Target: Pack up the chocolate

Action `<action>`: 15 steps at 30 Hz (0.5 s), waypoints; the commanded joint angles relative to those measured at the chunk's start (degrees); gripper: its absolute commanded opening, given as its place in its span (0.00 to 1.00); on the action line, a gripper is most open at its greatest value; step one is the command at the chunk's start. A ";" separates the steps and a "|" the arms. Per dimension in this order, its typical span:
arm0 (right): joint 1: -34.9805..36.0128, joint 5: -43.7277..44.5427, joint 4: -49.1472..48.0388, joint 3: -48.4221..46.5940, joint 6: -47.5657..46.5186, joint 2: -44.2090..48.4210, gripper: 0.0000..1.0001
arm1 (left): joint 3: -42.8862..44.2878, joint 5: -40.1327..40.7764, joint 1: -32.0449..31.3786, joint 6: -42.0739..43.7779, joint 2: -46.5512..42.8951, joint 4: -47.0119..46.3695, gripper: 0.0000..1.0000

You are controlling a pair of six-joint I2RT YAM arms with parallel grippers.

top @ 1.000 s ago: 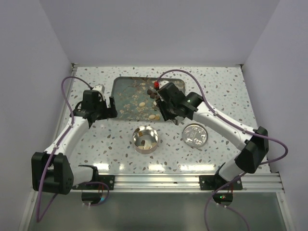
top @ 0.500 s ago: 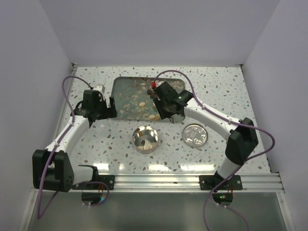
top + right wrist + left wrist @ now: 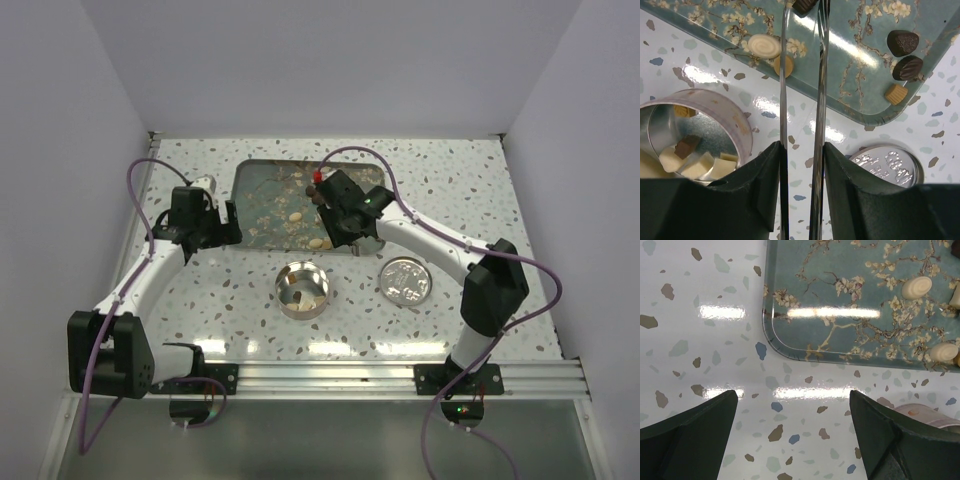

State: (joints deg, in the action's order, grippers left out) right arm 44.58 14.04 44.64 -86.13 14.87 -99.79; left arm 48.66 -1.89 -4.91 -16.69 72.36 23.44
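Observation:
The chocolate lies as small pieces on the blue floral tray (image 3: 262, 186): two cream ovals (image 3: 764, 45), a few dark pieces (image 3: 903, 42) and some tan ones (image 3: 895, 93). Several cream and brown pieces lie in the round tin (image 3: 735, 127), which stands in front of the tray (image 3: 303, 288). My right gripper (image 3: 801, 150) is shut on thin metal tongs (image 3: 783, 90). The tongs reach over the tray, and a dark piece (image 3: 802, 5) sits between their tips. My left gripper (image 3: 792, 430) is open and empty above the table by the tray's near left corner (image 3: 785, 350).
The tin's embossed silver lid (image 3: 405, 280) lies flat on the speckled table to the right of the tin, also in the right wrist view (image 3: 887, 162). Two cream pieces (image 3: 917, 287) show on the tray in the left wrist view. White walls close in the table.
My right arm has swung left and a little farther over the tray with the tongs. The left arm has not moved.

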 commanded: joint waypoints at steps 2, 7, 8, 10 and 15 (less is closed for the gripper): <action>-0.19 1.60 -1.05 -1.68 1.30 1.08 0.41 | 1.70 -0.04 0.60 1.66 -0.29 -2.08 1.00; -0.28 0.90 -1.40 -0.98 1.03 0.39 0.40 | 1.52 -0.31 0.78 1.75 -0.37 -2.17 1.00; -0.19 0.72 -1.57 -0.89 1.12 0.21 0.40 | 1.52 -0.31 0.78 1.75 -0.29 -2.26 1.00; -0.19 0.72 -1.93 -0.80 1.30 0.03 0.38 | 1.61 -0.22 0.86 1.83 -0.37 -2.26 1.00; -0.19 1.42 -0.35 -1.50 0.86 0.03 0.31 | 1.52 -0.39 0.95 1.92 -0.37 -2.08 1.00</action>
State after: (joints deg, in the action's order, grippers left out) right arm 44.56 14.11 44.58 -86.13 15.40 -99.83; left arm 48.66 -1.91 -4.49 -16.10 72.36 23.42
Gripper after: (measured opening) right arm 0.328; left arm 0.997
